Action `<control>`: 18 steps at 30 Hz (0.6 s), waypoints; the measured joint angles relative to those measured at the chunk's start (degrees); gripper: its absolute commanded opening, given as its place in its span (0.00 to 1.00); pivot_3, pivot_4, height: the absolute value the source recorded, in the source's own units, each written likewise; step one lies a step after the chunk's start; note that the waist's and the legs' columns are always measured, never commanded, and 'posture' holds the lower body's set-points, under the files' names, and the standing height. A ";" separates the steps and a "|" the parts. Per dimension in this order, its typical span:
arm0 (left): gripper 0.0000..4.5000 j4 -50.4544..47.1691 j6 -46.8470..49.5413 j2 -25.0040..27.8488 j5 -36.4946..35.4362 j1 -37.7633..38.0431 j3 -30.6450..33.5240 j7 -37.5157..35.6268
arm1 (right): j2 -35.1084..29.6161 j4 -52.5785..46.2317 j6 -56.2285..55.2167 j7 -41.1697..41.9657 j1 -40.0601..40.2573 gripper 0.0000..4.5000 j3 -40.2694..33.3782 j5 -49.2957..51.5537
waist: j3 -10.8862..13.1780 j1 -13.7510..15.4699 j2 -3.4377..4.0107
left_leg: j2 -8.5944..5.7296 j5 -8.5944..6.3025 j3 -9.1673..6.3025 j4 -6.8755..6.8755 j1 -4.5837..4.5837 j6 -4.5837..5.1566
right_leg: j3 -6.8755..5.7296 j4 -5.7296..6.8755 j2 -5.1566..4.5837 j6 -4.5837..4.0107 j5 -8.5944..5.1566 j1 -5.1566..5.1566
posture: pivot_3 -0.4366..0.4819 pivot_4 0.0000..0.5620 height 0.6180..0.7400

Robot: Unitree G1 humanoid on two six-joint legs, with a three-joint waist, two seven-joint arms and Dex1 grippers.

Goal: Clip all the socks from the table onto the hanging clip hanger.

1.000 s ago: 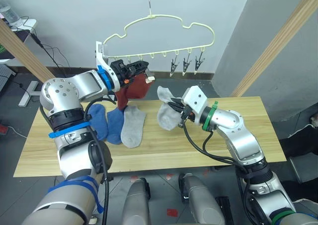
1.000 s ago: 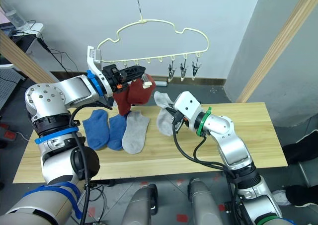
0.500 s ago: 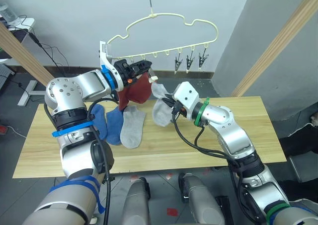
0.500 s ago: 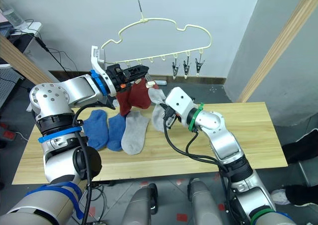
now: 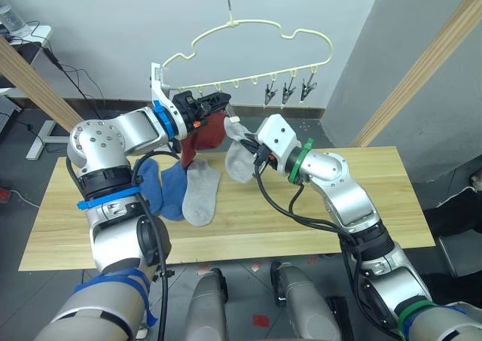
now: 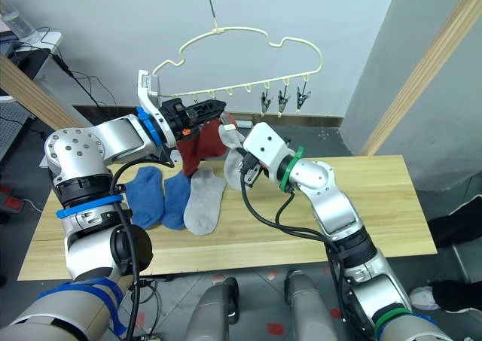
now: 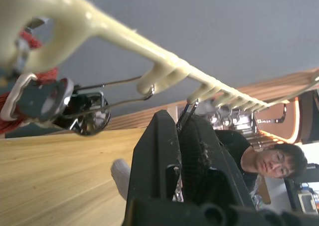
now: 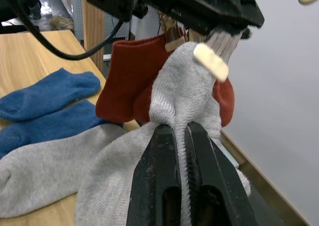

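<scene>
Head views: right tool [image 8: 180,136] carried grey sock [image 5: 239,154] toward red socks [image 5: 202,139].

Socks and clips, counted

Two blue socks [image 5: 164,187], two grey socks [image 5: 202,192], red socks [image 5: 203,136] bunched, uncountable; three empty clips [image 5: 287,93].

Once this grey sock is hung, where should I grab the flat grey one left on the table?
Take the flat grey sock at its cuff end nearest the hanger, coming straight down from above. It lies flat on the table, its right edge free, blue socks crowding its left.
</scene>
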 measured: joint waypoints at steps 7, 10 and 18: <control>0.33 -0.94 -0.83 0.59 -0.07 1.08 -1.84 -2.04 | 0.48 2.11 0.00 -0.06 -0.57 0.00 0.00 -0.08 | 0.00 0.05 0.00 | 0.00 -0.01 0.02 -0.02 -0.03 0.00 | 0.01 -0.05 -0.01 0.00 0.00 -0.01 | 0.43 0.57 1.00; 0.53 -0.84 0.14 0.55 -0.11 1.98 -2.09 -1.98 | 0.55 2.76 -0.01 -0.10 -1.17 0.00 -0.02 -0.08 | 0.02 0.03 -0.01 | 0.00 -0.01 0.01 -0.02 -0.06 0.00 | 0.00 -0.05 -0.01 0.00 0.00 -0.05 | 0.44 0.56 1.00; 1.00 -5.85 -0.05 4.34 0.33 4.33 -5.61 -3.54 | 3.18 5.28 1.52 -1.20 -2.11 0.12 -2.05 1.84 | 0.02 0.05 -0.01 | 0.01 -0.01 -0.01 -0.11 -0.07 0.00 | -0.01 -0.09 -0.01 0.00 0.00 -0.06 | 0.46 0.55 1.00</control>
